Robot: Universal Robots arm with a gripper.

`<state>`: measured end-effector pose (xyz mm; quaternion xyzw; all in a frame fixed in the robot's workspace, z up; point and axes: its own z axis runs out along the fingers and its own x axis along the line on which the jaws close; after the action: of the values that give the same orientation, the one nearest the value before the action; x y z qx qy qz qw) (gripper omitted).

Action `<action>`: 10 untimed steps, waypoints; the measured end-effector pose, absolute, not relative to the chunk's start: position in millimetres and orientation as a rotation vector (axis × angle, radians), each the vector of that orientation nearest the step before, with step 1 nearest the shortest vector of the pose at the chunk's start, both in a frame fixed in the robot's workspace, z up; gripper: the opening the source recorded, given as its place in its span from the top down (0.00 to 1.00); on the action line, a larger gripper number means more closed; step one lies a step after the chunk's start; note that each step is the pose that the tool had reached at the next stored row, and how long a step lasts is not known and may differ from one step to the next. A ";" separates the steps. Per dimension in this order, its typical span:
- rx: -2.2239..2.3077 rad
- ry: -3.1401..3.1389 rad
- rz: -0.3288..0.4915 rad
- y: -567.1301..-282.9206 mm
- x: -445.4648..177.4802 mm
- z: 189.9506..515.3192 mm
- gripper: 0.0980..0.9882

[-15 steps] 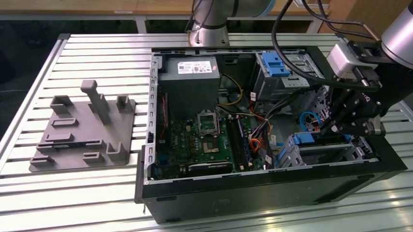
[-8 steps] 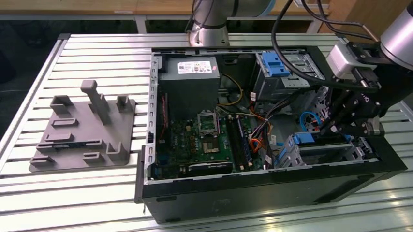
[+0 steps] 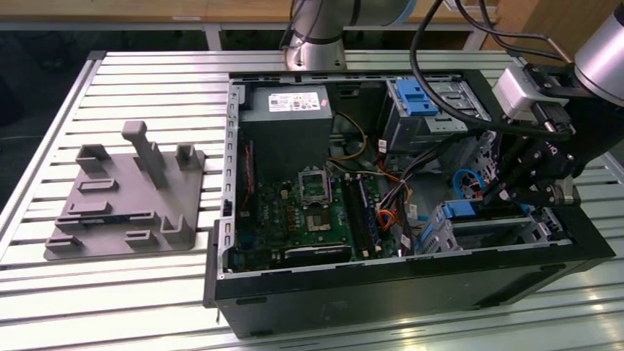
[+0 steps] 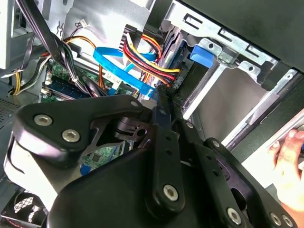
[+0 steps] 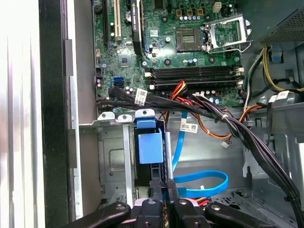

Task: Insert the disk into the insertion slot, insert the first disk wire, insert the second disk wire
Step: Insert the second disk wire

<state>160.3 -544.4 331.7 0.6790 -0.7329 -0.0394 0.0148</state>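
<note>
Two fingers (image 5: pixel 164 187) pinched narrow, tips touching blue disk (image 5: pixel 150 148) seated in insertion slot (image 5: pixel 111 159).

My tool (image 5: pixel 164 202) is matte black, its links studded with silver screw heads. The disk (image 5: pixel 149 148) shows bright blue on its carrier, set against the bare grey metal of the insertion slot (image 5: pixel 114 161). A light blue flat cable (image 5: pixel 202 183) curls nearby, and a bundle of red, yellow, orange and black wires (image 4: pixel 149 59) hangs beside it. The motherboard (image 3: pixel 312 212) is dark green with black slots. The case (image 3: pixel 390 292) is black, the worktop (image 3: pixel 127 292) pale with ribbed slats, and the fixture plate (image 3: pixel 122 201) is plain grey.
</note>
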 end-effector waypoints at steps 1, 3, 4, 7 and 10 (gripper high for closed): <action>2.113 -2.281 -0.122 -544.4 160.3 334.7 0.93; 2.113 -2.281 -0.122 -544.4 160.3 337.7 0.93; 2.113 -2.281 -0.122 -544.4 160.3 338.0 0.93; 2.113 -2.281 -0.122 -544.4 160.3 338.1 0.93; 2.113 -2.281 -0.122 -544.7 160.3 338.2 0.93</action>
<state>160.3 -544.7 338.2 0.6790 -0.7329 -0.0391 0.0151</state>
